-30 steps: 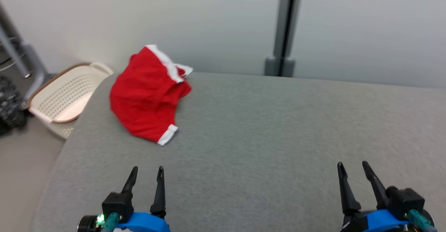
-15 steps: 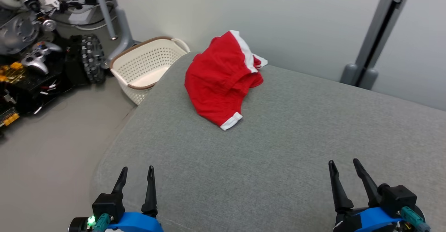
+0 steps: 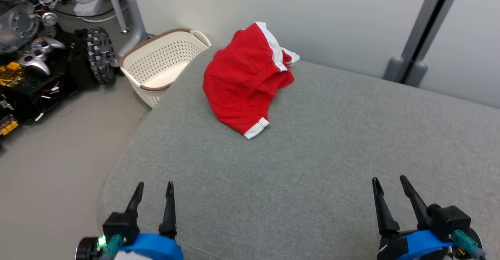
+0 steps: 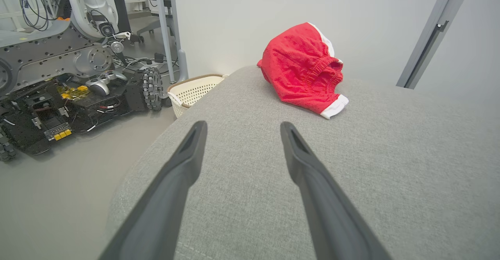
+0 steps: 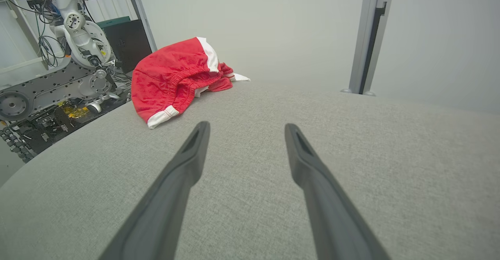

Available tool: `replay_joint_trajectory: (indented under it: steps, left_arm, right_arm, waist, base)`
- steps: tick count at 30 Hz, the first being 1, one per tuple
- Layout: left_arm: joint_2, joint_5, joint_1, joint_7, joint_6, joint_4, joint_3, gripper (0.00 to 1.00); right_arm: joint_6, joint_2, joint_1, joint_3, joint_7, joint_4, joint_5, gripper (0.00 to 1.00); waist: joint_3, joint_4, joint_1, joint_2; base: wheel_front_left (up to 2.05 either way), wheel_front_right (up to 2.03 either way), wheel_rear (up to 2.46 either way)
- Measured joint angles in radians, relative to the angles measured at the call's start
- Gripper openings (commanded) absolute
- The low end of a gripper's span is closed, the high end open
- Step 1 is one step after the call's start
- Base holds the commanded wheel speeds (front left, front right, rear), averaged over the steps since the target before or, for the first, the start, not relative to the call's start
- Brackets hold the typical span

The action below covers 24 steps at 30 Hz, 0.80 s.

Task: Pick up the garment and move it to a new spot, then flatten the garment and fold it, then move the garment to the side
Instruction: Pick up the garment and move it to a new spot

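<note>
A pair of red shorts (image 3: 242,84) with white trim is seen crumpled in a heap at the far left corner of a grey upholstered surface (image 3: 312,162), close to the pale wall (image 3: 332,14) behind it. One white-edged leg hem is turned toward the robot, and the gathered elastic waistband is folded into the middle of the heap.

The left gripper (image 3: 155,182) is held low over the near left edge of the surface, its two dark fingers spread apart with nothing between them. The right gripper (image 3: 389,178) is held the same way near the right side — jaws parted, empty. Both are well apart from the shorts.

A cream perforated laundry basket (image 3: 156,65) is set on the floor just beside the surface's far left corner, with a knobbly black wheel (image 3: 99,59) and a grey game controller (image 3: 33,55) further left.
</note>
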Motion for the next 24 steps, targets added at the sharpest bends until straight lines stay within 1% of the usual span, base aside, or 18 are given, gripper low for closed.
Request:
replay_joint_trajectory:
  steps: [3,5,9,12,16,18,24]
  left_arm:
    - [0.01,0.0,-0.067,0.0,-0.008,-0.007,0.003,1.0]
    - [0.027,0.0,-0.128,0.0,-0.016,-0.015,0.007,1.0]
    - [0.089,0.011,-0.274,0.012,-0.034,-0.013,0.017,1.0]
    - [0.14,0.028,-0.395,0.053,-0.054,0.011,0.004,1.0]
    - [0.196,0.043,-0.535,0.139,-0.079,0.083,-0.041,1.0]
    - [0.223,0.044,-0.601,0.173,-0.084,0.126,-0.061,1.0]
    - [0.269,0.007,-0.741,0.264,-0.09,0.28,-0.111,1.0]
  right_arm:
    - [0.0,0.0,-0.015,-0.011,0.0,-0.007,-0.017,1.0]
    - [0.0,0.0,-0.027,-0.018,0.0,-0.013,-0.031,1.0]
    - [0.0,0.0,-0.056,-0.027,0.0,-0.027,-0.056,1.0]
    - [0.0,0.0,-0.082,-0.022,0.0,-0.04,-0.076,1.0]
    - [0.0,0.0,-0.121,-0.012,0.0,-0.059,-0.095,1.0]
    - [0.0,0.0,-0.134,-0.006,0.0,-0.06,-0.104,1.0]
    - [0.0,0.0,-0.16,0.01,0.0,-0.067,-0.111,1.0]
  waist:
    - [0.034,-0.025,0.0001,0.0]
    - [0.059,-0.045,0.0003,0.0]
    - [0.115,-0.09,0.0002,0.0]
    - [0.16,-0.131,0.0003,0.0001]
    - [0.224,-0.19,0.0003,0.0001]
    - [0.255,-0.218,0.0004,0.0001]
    - [0.339,-0.3,0.0002,0.0001]
  base:
    - [0.0,0.0,0.0]
    - [0.0,0.0,0.0]
    - [0.0,0.0,0.0]
    - [0.0,0.0,0.0]
    - [0.0,0.0,0.0]
    - [0.0,0.0,0.0]
    - [0.0,0.0,0.0]
